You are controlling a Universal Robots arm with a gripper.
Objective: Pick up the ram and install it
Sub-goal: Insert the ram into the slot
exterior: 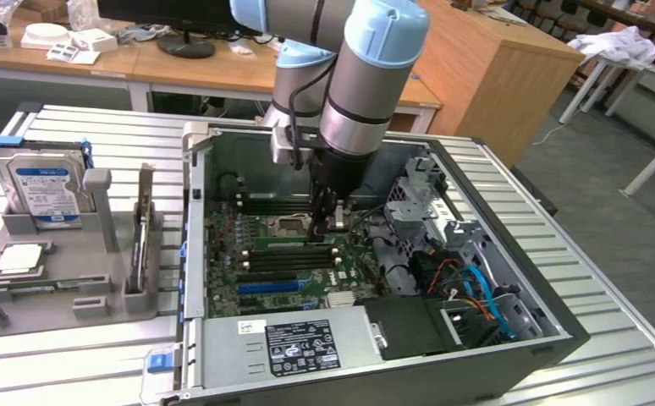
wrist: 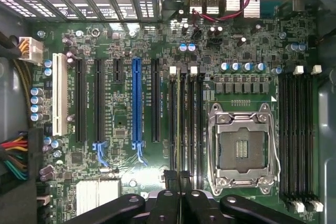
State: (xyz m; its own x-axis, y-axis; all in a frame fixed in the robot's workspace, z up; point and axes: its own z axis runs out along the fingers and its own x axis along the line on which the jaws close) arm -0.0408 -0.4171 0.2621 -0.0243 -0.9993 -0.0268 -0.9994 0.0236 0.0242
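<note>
Green ram sits edge-on in 1 of the 4 black slots beside the CPU socket, the clenched hand over 1 end, so pressure should go straight down, never sideways.

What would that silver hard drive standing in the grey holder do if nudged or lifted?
The hard drive looks like a rigid metal box, so probably stiff and heavy for its size. Standing on edge it could tip, though the grey holder cradles its base. Its smooth faces may be slippery.
</note>
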